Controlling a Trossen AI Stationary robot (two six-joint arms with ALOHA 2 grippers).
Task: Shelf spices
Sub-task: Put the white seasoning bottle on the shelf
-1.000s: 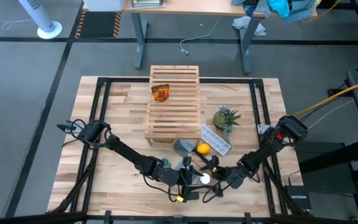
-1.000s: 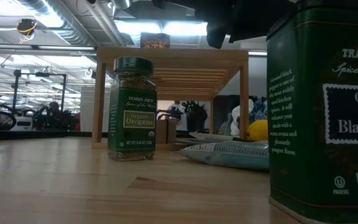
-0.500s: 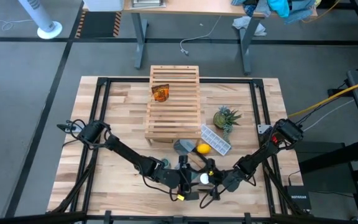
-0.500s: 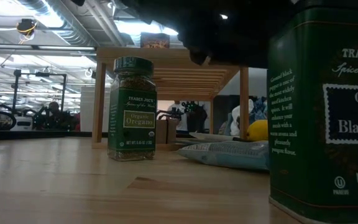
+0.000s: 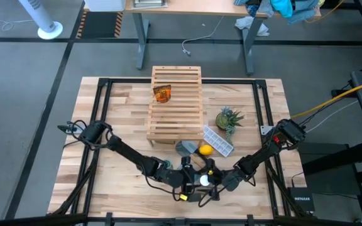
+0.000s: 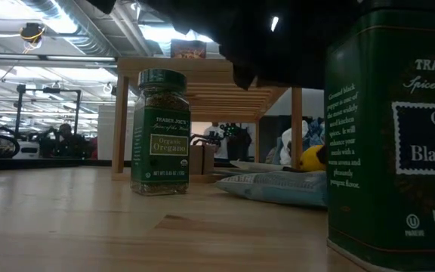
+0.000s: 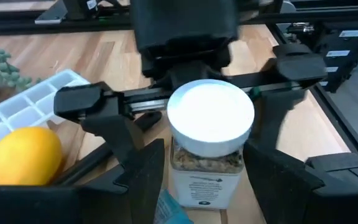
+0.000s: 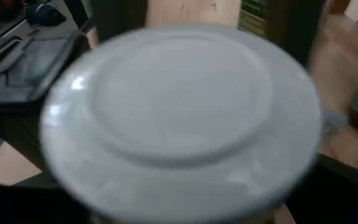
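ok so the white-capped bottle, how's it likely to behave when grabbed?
Likely rigid: the white-capped bottle has a hard-looking clear body, so it shouldn't deform. It is taller than wide, so probably tippy if pushed high. Its round, smooth sides may twist or slip. The left end effector and the open right end effector flank it.

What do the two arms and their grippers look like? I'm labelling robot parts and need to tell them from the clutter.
Both arms are dark, slim and jointed, with black cables trailing near their bases. The right arm has a red marking at its base. The left gripper and right gripper have black, angular fingers on a dark bar.
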